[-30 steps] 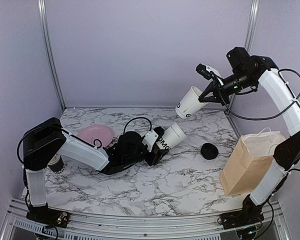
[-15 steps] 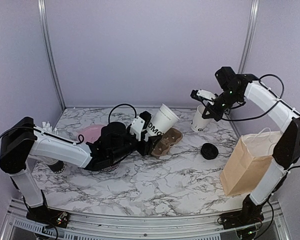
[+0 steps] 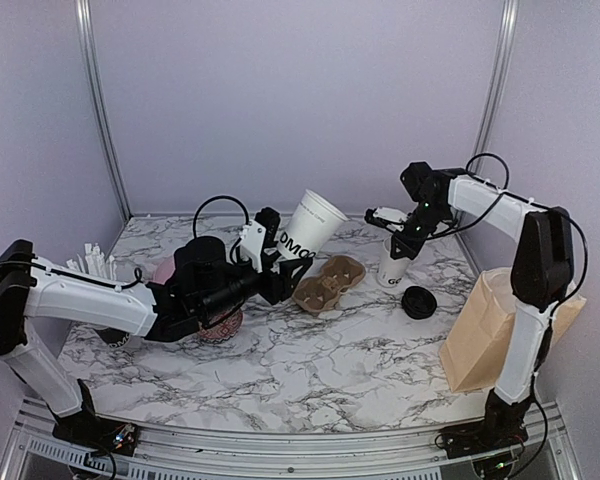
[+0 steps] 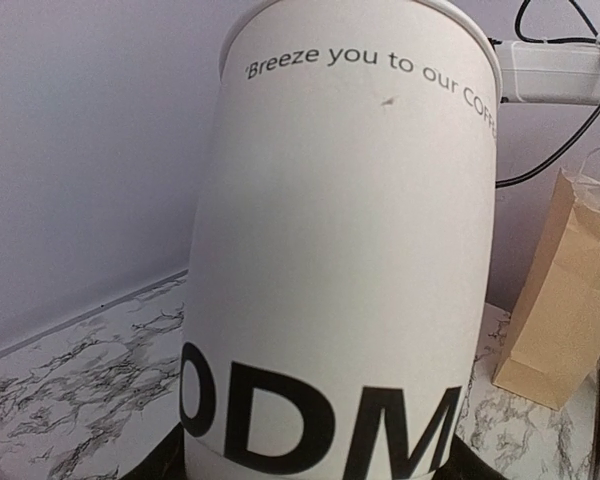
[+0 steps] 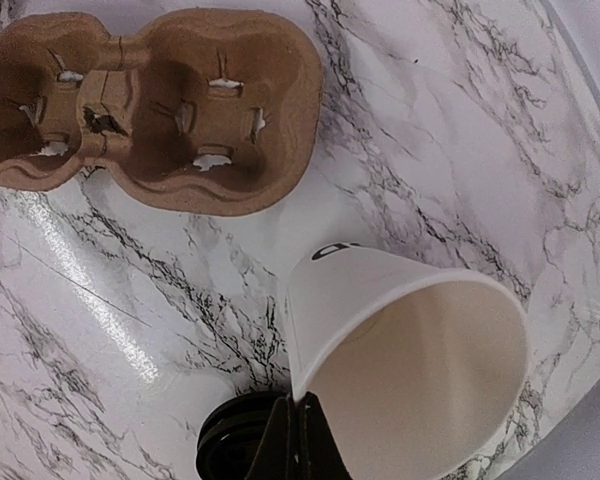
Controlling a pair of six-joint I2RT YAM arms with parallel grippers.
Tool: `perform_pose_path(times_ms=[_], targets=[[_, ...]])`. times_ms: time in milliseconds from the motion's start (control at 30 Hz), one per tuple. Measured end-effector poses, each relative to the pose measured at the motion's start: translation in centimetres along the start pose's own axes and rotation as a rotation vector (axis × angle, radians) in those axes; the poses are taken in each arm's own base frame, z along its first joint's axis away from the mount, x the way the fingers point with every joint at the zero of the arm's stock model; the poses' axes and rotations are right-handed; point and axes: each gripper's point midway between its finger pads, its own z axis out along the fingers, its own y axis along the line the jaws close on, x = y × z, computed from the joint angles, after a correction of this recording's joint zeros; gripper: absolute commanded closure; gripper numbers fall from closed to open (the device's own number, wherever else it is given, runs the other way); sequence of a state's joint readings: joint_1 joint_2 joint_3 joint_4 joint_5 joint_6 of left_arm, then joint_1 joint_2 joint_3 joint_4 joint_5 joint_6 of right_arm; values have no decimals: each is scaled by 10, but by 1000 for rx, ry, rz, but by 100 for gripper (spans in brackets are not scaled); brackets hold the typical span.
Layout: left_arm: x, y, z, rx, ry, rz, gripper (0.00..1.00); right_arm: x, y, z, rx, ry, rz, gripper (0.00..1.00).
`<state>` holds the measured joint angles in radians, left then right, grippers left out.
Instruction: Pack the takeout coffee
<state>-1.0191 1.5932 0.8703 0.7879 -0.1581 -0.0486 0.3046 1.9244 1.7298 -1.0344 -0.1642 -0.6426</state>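
- The left gripper [image 3: 277,268] is clamping the tilted cup [image 3: 310,228] by its base, above the tray's [image 3: 330,282] left end.
- The right gripper [image 3: 397,238] is pinching the upright cup [image 3: 391,266] by its rim, its top half-hiding, near the back wall.
- A lid [image 3: 417,301] is lying in front of it; a bag [image 3: 490,335] is crowding the right edge.

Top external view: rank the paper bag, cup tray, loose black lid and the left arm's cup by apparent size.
1. Paper bag.
2. Left arm's cup and cup tray look alike; the cup is held up nearer the camera.
3. Black lid.
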Motion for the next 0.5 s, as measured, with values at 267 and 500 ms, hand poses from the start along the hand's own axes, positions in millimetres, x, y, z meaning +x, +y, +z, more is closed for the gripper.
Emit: perform_pose_path(times_ms=[267, 500], targets=[[0, -4, -2, 11, 1, -14, 39, -1, -5, 20, -14, 19, 30, 71], [4, -5, -5, 12, 8, -16, 37, -7, -2, 6, -18, -18, 42, 62]])
